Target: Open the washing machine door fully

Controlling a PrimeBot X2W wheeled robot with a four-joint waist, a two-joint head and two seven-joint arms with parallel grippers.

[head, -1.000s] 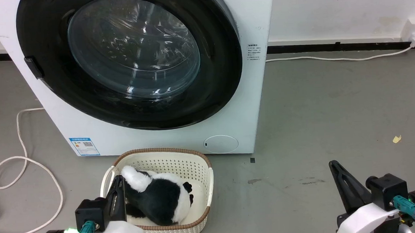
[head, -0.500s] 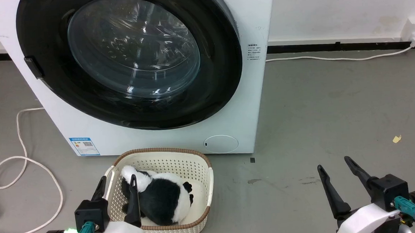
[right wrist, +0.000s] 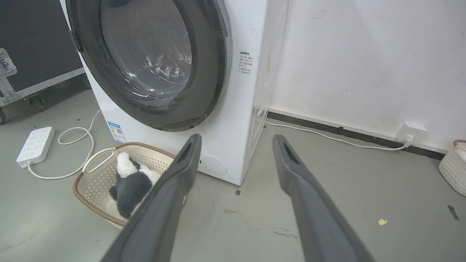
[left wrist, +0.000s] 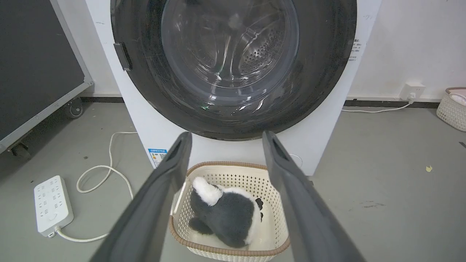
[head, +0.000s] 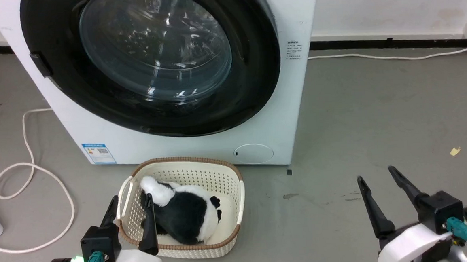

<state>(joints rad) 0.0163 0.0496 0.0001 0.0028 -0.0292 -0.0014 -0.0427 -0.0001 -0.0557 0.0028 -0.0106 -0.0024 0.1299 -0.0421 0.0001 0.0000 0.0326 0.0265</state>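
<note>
1. The door (head: 153,51) is closed, flat against the front of the white machine (head: 292,103), beyond both tools.
2. The left tool (head: 131,200) is released, with its fingers spread and nothing between them. It hovers at the near left rim of the basket (head: 240,203), which holds a panda toy (head: 190,216).
3. The right tool (head: 376,175) is also released, fingers apart and empty, over the floor (head: 378,118), well apart from the door.

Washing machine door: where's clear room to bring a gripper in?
Bare floor right of the machine, between the wall cable and the right gripper. Crowded below the door: basket with plush panda, left gripper close by.
</note>
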